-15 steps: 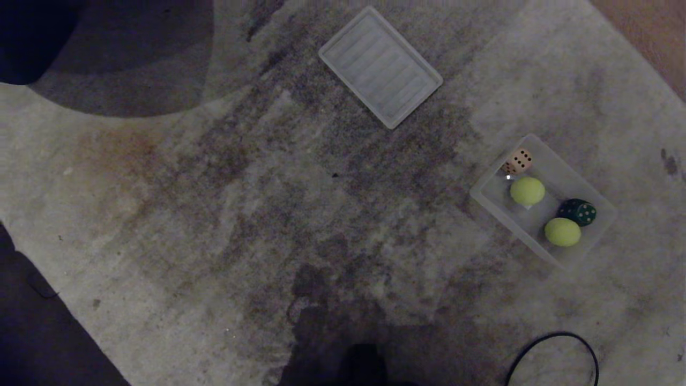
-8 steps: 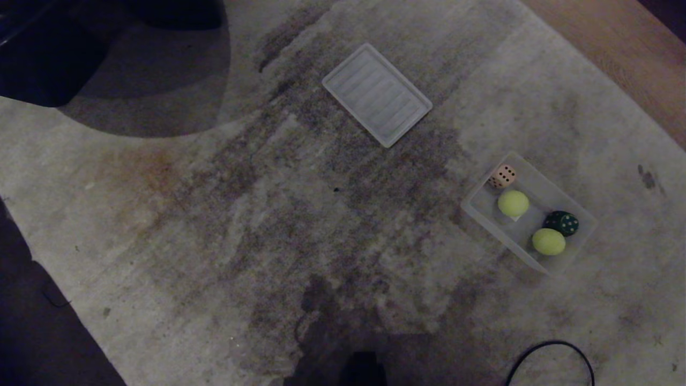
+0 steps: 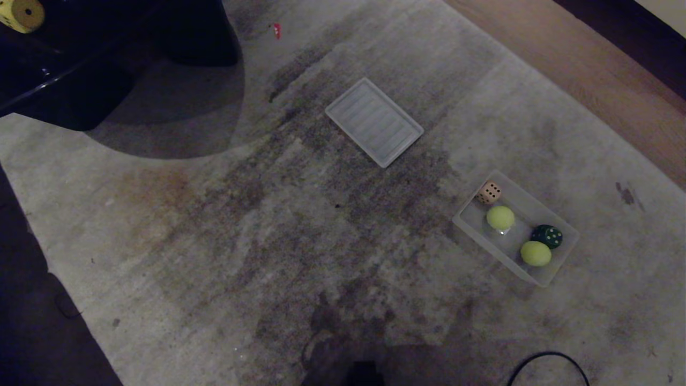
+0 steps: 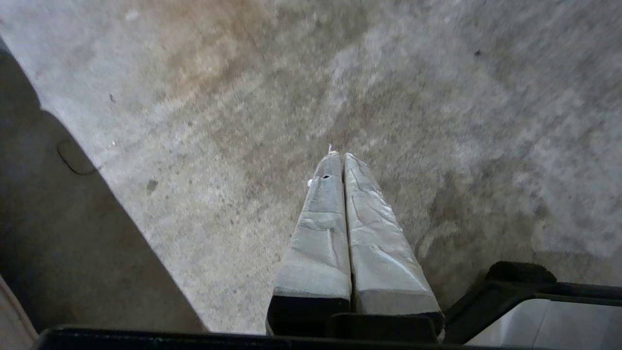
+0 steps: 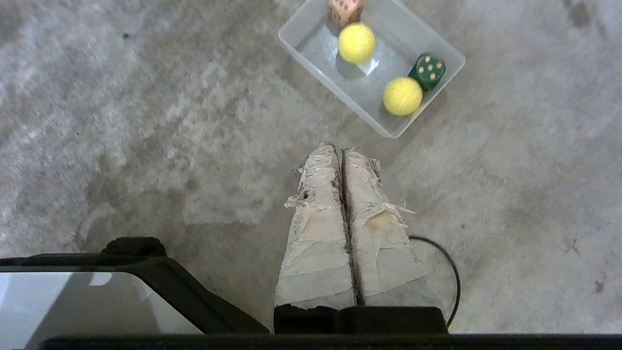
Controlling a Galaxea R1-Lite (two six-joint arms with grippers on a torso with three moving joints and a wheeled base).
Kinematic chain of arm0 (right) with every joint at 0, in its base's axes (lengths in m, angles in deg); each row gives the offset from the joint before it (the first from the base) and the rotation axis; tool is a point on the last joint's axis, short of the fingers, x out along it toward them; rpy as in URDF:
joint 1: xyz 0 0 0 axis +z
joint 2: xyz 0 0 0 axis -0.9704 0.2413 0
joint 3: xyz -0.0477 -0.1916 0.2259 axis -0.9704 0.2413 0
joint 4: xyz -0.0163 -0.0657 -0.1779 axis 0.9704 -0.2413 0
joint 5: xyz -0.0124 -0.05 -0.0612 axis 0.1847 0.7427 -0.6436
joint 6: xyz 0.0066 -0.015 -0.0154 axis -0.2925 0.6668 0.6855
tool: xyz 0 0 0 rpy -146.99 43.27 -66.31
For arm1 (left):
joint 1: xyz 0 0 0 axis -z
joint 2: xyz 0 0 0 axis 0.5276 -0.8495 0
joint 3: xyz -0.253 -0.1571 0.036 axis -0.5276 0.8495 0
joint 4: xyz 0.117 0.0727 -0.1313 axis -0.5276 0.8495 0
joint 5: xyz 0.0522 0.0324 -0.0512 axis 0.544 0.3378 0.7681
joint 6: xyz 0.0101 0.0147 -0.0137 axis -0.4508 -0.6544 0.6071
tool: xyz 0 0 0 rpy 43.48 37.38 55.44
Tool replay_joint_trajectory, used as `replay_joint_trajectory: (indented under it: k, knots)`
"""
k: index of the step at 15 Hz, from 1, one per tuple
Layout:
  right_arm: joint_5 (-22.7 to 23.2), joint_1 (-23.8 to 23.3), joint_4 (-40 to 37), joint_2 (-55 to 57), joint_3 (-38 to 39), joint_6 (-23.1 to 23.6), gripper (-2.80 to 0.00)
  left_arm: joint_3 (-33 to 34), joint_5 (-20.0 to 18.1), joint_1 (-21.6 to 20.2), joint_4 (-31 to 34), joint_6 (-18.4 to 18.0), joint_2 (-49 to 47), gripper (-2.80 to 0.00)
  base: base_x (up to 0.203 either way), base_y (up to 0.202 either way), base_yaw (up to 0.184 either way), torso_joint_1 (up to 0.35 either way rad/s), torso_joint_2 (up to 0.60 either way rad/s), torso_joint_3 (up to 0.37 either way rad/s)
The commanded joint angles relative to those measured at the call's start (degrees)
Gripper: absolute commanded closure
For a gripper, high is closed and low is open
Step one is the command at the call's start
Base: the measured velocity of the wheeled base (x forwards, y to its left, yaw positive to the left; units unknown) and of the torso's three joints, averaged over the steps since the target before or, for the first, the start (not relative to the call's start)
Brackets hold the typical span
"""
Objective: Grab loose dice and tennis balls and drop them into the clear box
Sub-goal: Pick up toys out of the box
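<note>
Right wrist view, right gripper (image 5: 342,150): taped fingers pressed together, holding nothing, pointing down over the pale rug (image 5: 146,146), short of the clear box.
Left wrist view, left gripper (image 4: 338,156): fingers likewise closed flat against each other and empty, hanging over bare rug.
Arms: neither shows in the head view; both appear only through their own wrist cameras.
Clear box (image 3: 568,249): sits on the rug at the robot's right, well apart from both grippers.
Box contents: beige die (image 3: 489,192) in the far corner, one tennis ball (image 3: 500,217) just beside it, a second tennis ball (image 3: 535,253) at the near end, touching the dark green die (image 3: 546,236).
Yellow die (image 3: 21,12): outside the box, far upper left, cut off by the frame edge, resting on dark furniture (image 3: 80,75) that is hard to make out.
Ribbed lid (image 3: 374,121): lies flat on the rug beyond the box, apart from it.
Small red object (image 3: 276,29): too small to identify.
Black cable (image 3: 546,362): curves in at the near edge, partly cut off.
</note>
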Motion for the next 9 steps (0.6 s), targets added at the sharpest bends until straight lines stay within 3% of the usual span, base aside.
replay_joint_trajectory:
  k: [1, 9]
  knots:
    - [0.01, 0.03, 0.04, 0.11, 0.61, 0.00, 0.00, 0.09, 0.07, 0.00, -0.02, 0.04, -0.06, 0.00, 0.000, 0.000, 0.000, 0.006, 0.00, 0.206]
    - [0.01, 0.01, 0.04, 0.11, 0.59, -0.09, 0.00, 0.09, 0.07, 0.00, -0.02, 0.22, -0.06, 0.00, 0.000, 0.000, 0.000, 0.001, 0.00, 0.206]
